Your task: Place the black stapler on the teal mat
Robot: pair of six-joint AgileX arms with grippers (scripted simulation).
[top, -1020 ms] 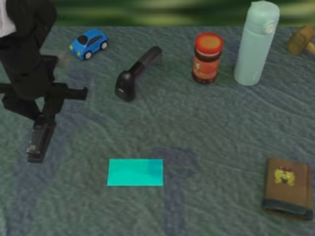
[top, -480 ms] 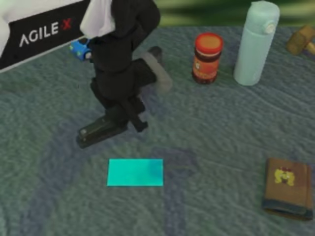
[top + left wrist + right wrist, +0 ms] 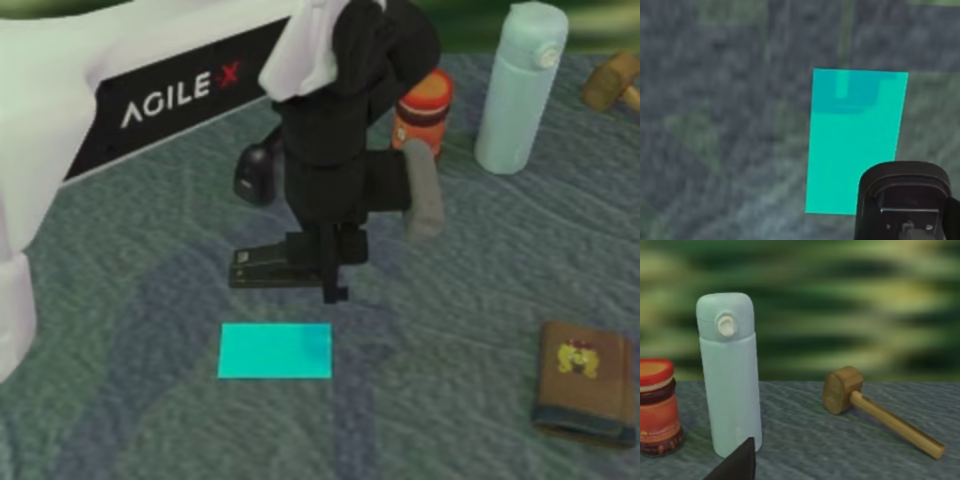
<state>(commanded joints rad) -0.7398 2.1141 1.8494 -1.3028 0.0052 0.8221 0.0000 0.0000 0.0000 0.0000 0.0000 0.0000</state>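
Our left gripper (image 3: 335, 270) hangs over the middle of the counter (image 3: 470, 260), its fingers closed on the black stapler (image 3: 270, 268). The stapler lies level in the grasp, its long axis running left to right, with most of its length reaching out to the left of the fingers. In the top view it sits just on the far side of the teal mat (image 3: 275, 351), close to the mat's far edge but not over it.

The mat's long axis also runs left to right, so the stapler is already parallel to it. We judge that the coming move needs only a short shift toward the near side, then a lowering, with no turning. In the left wrist view the teal mat (image 3: 852, 142) fills the centre, and the black stapler (image 3: 904, 200) shows at the frame's edge, overlapping one corner of the mat.

Our right arm is parked out of the top view; we cannot tell how its fingers stand. Its wrist view shows a pale blue bottle (image 3: 730, 375), a red-lidded jar (image 3: 657, 407) and a wooden mallet (image 3: 875, 410) at the far right of the counter.
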